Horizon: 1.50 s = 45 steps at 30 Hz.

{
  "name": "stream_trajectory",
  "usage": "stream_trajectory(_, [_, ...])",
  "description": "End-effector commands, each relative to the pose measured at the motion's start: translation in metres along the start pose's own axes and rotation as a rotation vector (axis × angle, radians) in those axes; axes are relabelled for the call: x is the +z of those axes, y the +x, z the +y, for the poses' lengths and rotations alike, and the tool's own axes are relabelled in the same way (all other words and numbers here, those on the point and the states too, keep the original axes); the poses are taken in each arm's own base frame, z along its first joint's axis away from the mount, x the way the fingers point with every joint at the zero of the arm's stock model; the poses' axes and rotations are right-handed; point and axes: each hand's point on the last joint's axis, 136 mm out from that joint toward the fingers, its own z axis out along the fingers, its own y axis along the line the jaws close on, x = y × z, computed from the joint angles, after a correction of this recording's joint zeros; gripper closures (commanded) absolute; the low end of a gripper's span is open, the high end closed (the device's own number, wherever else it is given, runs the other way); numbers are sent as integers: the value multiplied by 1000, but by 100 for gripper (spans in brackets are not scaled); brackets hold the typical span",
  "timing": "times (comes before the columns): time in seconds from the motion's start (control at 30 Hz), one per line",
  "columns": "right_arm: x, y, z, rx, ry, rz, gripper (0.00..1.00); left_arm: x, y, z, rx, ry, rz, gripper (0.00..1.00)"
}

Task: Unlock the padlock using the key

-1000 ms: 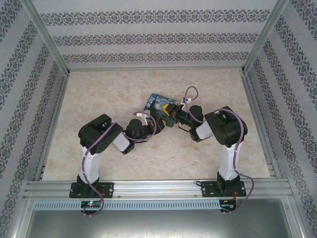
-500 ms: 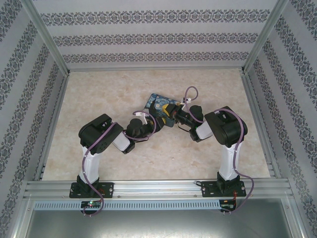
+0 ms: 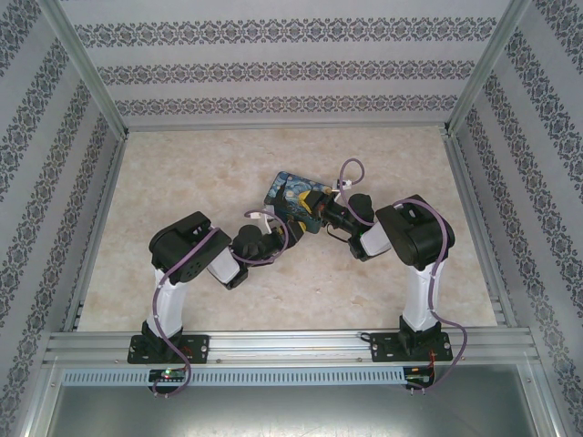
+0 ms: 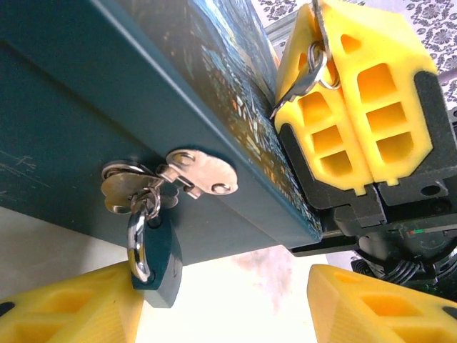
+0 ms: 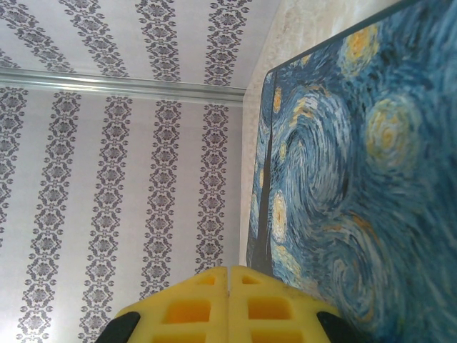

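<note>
We see the padlock point(image 4: 156, 261), a tiny lock with a silvery shackle and a dark teal body, hanging from a metal hasp point(image 4: 196, 171) on the teal side wall of the tin point(image 4: 86, 93). Its shackle runs through the hasp loop and the body dangles below. The left pincer point(image 4: 221, 314) is spread wide beneath it. One of its yellow fingers point(image 4: 64, 311) sits right against the lock body, but we cannot tell whether they touch.

The right pincer point(image 4: 335, 78) stands by the tin's lid edge, its fingers pressed together on the key point(image 4: 305, 68), which sticks out with a small ring. From the right wrist we see those fingers point(image 5: 200, 307) meeting with no gap, beside the tin's lid point(image 5: 357, 179) with its blue and yellow swirls.

The tin is shut, so its contents are hidden from us.

From above, the tin point(image 3: 290, 193) lies near the middle of a pale, marble-patterned bench point(image 3: 182, 173), with both arms reaching in to it from either side. Walls point(image 3: 273, 73) papered in grey ornamental stripes enclose the bench, with metal rails point(image 3: 291, 346) along the near edge.
</note>
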Motion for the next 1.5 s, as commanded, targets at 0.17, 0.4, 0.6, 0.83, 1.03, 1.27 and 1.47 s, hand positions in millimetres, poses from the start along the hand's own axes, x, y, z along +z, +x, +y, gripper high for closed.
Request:
stream_trajectory(0.17, [-2,7,-27,40,68,15,100,-3,2,24,-42,-95,-50,38])
stream_trajectory(0.4, [-3,8,-28,40,68,15,100,-1,11,46,-35,-191,-11,46])
stream_trajectory(0.6, [-3,8,-28,41,69,16,100,-1,19,57,15,-245,44,49])
stream_trajectory(0.83, [-3,8,-29,43,72,17,100,2,21,60,75,-263,64,59])
stream_trajectory(1.03, [-2,8,-30,44,72,16,100,3,19,57,64,-239,45,59])
stream_trajectory(1.27, [-2,8,-32,48,74,16,100,4,19,63,49,-248,34,66])
stream_trajectory(1.47, [-3,9,-33,49,75,16,100,5,18,67,41,-263,25,74])
